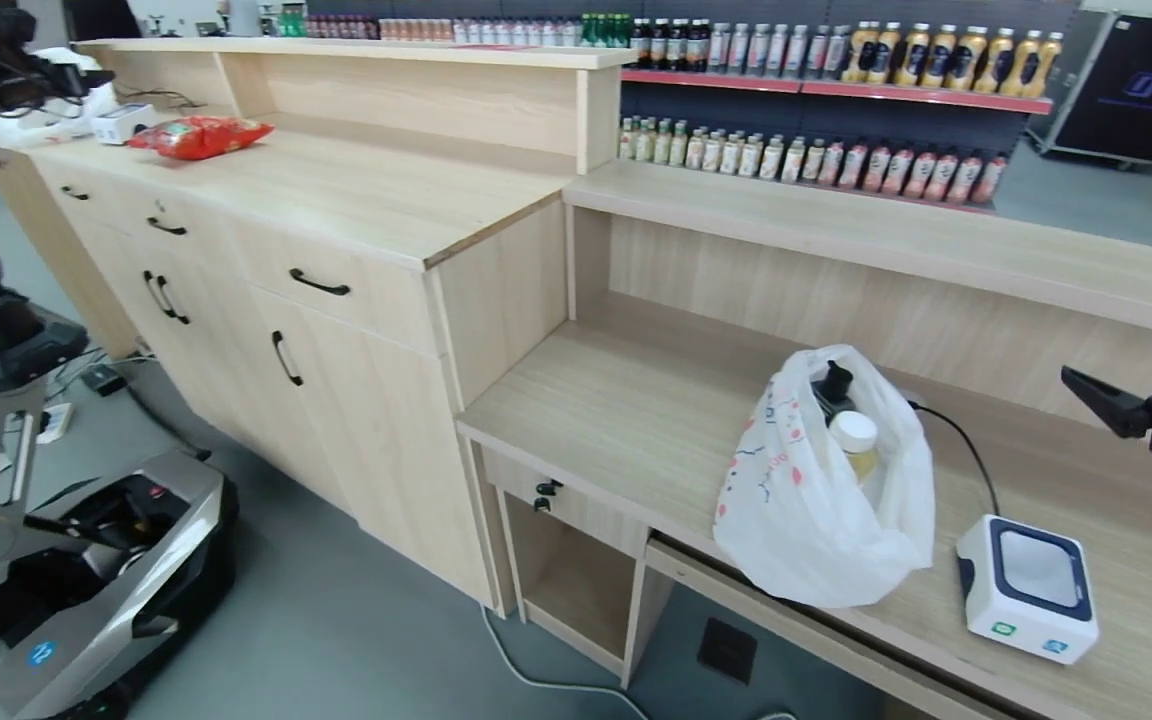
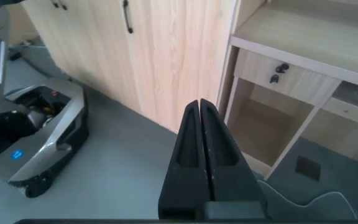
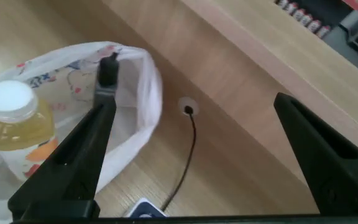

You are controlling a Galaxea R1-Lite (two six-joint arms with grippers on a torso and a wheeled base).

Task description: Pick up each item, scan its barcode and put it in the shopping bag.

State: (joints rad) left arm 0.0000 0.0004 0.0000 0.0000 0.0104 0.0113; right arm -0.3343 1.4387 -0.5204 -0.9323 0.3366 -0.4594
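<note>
Gaping right tool (image 3: 194,102), bottles (image 1: 854,440) in bag (image 1: 816,520)

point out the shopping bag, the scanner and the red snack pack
shopping bag (image 1: 816,520), head view, white front wall.
scanner (image 1: 1036,575), head view, top face.
red snack pack (image 1: 198,135), head view, middle of wrapper.

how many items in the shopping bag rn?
2 visible: a black pump-top bottle at the back of the shopping bag, and a white-capped bottle of yellow liquid right next to it. More may be hidden lower in the bag.
</note>
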